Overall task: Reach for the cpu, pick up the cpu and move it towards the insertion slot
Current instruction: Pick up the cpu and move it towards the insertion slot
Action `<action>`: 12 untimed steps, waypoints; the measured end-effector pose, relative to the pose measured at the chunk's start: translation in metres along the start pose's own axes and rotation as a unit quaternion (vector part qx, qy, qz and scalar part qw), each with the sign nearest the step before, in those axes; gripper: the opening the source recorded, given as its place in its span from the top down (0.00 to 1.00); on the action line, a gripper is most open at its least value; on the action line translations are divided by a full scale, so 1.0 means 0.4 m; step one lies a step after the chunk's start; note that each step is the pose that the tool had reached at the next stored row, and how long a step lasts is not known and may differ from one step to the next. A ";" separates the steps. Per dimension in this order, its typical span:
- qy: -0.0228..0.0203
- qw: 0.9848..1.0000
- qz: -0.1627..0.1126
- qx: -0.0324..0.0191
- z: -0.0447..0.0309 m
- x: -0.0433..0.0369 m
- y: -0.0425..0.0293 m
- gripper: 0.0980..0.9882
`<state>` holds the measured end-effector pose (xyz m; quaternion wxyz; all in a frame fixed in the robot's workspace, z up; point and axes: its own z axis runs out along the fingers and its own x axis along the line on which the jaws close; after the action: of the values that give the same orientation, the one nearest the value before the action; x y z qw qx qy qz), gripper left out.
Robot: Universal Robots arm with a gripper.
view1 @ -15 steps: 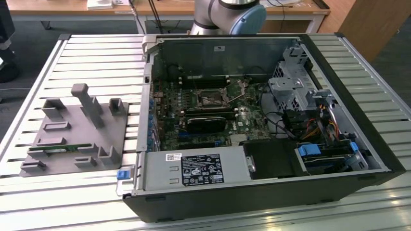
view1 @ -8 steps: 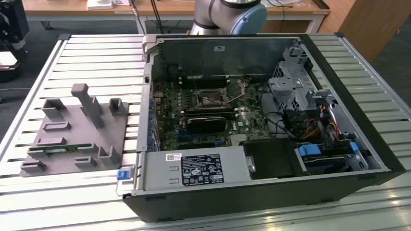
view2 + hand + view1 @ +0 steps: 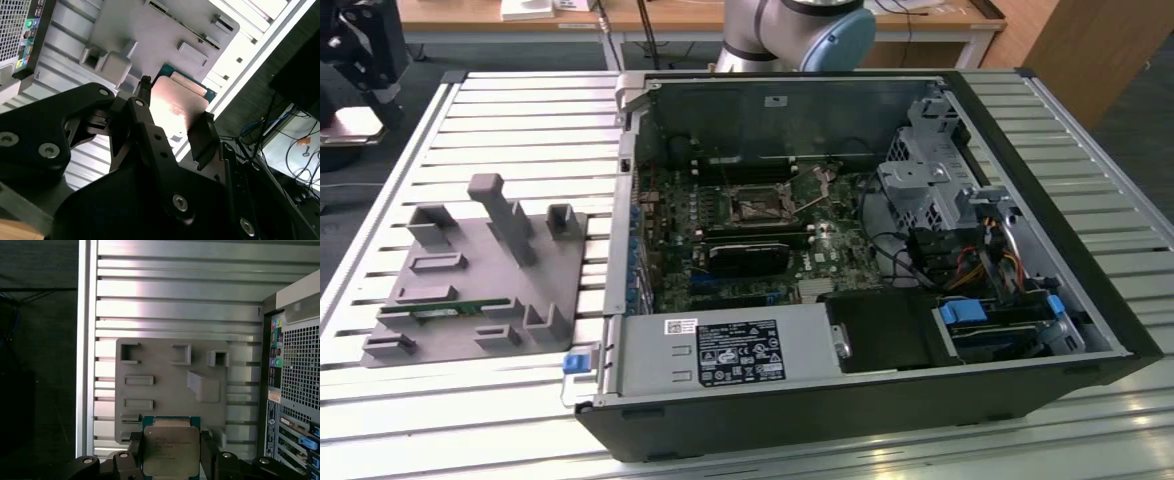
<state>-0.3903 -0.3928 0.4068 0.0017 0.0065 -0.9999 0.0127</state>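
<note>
My gripper [image 3: 171, 454] is shut on the cpu [image 3: 170, 447], a flat square chip with a shiny metal top and a green rim. One dark finger [image 3: 134, 452] presses each side of it. In the second wrist view the cpu [image 3: 177, 102] sits between the same fingertips [image 3: 143, 92], and my gripper [image 3: 174, 114] hangs above the grey fixture plate [image 3: 150, 30]. The chip is lifted off the grey fixture plate [image 3: 165, 365], near one of its edges. The insertion slot [image 3: 758, 208], a square dark socket with a metal frame, lies inside the open computer case [image 3: 854, 250] on the motherboard.
The grey fixture plate [image 3: 467, 270] with raised blocks lies on the slatted metal table [image 3: 507, 120] at the exterior view's left and carries a green memory stick [image 3: 447, 310]. The case's rear panel [image 3: 295, 390] stands beside the plate. The arm's base [image 3: 794, 30] rises behind the case.
</note>
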 end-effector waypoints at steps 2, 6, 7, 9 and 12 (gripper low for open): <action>0.000 1.000 0.000 0.000 0.000 -0.016 0.000 0.50; 0.000 1.000 0.000 0.000 0.000 -0.049 -0.001 0.50; 0.000 1.000 0.000 0.000 0.000 -0.057 -0.001 0.50; 0.000 1.000 0.000 0.000 0.000 -0.070 -0.001 0.50; 0.000 1.000 0.000 0.000 0.000 -0.088 -0.001 0.50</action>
<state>-0.3550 -0.3928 0.4068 0.0016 0.0065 -0.9999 0.0127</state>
